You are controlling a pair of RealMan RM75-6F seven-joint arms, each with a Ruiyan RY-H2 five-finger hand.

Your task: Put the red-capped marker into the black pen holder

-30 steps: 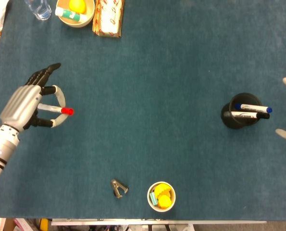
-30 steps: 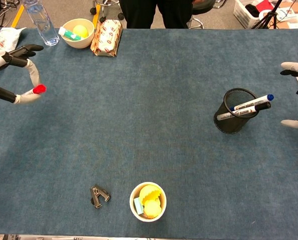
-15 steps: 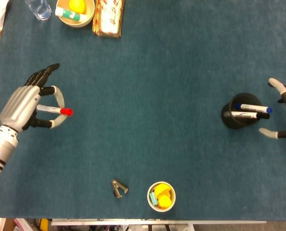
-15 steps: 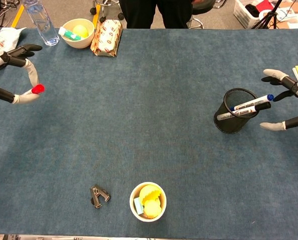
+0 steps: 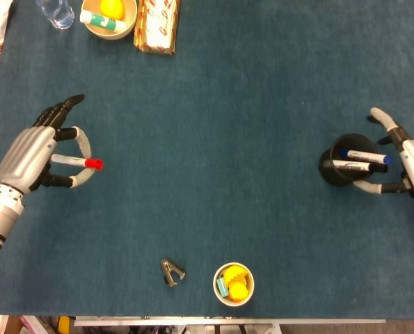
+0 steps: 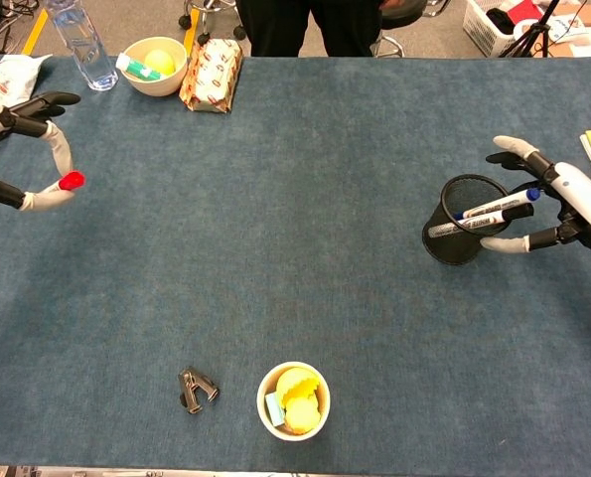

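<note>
My left hand (image 5: pixel 36 153) (image 6: pixel 17 149) holds the red-capped marker (image 5: pixel 78 163) (image 6: pixel 69 182) above the table's left side, its red cap pointing right. The black mesh pen holder (image 5: pixel 342 165) (image 6: pixel 459 221) stands far off at the right, with two markers leaning out of it, one blue-capped and one black-capped. My right hand (image 5: pixel 405 160) (image 6: pixel 563 204) is open just right of the holder, fingers spread around the ends of those two markers and the thumb tip touching the holder's wall.
A staple remover (image 5: pixel 172 272) and a cup of yellow items (image 5: pixel 234 283) lie near the front edge. At the back left are a bowl (image 5: pixel 109 17), a snack box (image 5: pixel 156 26) and a water bottle (image 6: pixel 81 45).
My right hand has come in from the right edge to just beside the pen holder. The left hand and marker have barely shifted.
</note>
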